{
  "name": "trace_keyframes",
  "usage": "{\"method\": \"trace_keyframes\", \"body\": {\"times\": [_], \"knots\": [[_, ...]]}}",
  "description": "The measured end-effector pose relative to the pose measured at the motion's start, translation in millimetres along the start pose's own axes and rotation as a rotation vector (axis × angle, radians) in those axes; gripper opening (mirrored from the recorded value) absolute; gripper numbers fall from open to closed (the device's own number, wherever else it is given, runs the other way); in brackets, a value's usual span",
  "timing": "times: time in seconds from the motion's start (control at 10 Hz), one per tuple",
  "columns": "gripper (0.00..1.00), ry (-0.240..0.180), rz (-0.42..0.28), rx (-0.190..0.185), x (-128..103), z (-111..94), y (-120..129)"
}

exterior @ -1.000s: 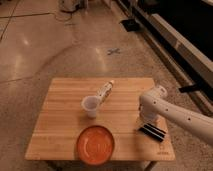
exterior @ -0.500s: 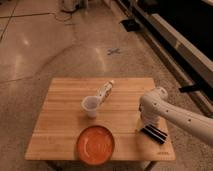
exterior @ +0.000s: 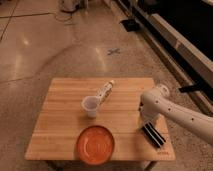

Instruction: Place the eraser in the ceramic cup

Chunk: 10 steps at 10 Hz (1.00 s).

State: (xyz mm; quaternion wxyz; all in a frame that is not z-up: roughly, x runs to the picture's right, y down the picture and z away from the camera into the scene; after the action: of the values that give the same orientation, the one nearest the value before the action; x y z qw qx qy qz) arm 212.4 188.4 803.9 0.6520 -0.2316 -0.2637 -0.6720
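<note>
The gripper (exterior: 148,121) is hanging low over the right side of the wooden table (exterior: 60,120). Its black striped end is close to the right front corner, well apart from the ceramic cup (exterior: 90,106). The white wrist is covering the tool's tip, so I cannot tell whether the closed gripper is empty or already pinching the eraser. The cup is standing upright near the middle of the table with its mouth open and nothing showing inside, so the job is looking barely begun. Trouble seems most likely at the pick: the eraser is hard to make out, so a grasp coming in off-centre could be skidding it aside rather than lifting it. The drop looks risky too, since the cup is small and probably light, and the eraser going in at a slant could be catching the rim and tipping it. A white bottle (exterior: 105,91) is lying just behind the cup, perhaps touching it, and an orange plate (exterior: 95,145) is sitting just in front, so a low sweep could be knocking either one. The bottle is carrying dark print, but no word or brand on it is coming through legibly
</note>
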Motion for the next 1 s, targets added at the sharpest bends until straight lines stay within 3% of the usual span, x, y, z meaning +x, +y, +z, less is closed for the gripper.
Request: {"method": "trace_keyframes", "body": {"times": [0.3, 0.6, 1.0], "knots": [[0.00, 0.022, -0.012, 0.073, 7, -29, -32], [0.00, 0.081, -0.064, 0.188, 24, -77, -87], [0.00, 0.151, -0.155, 0.324, 46, -124, -154]]}}
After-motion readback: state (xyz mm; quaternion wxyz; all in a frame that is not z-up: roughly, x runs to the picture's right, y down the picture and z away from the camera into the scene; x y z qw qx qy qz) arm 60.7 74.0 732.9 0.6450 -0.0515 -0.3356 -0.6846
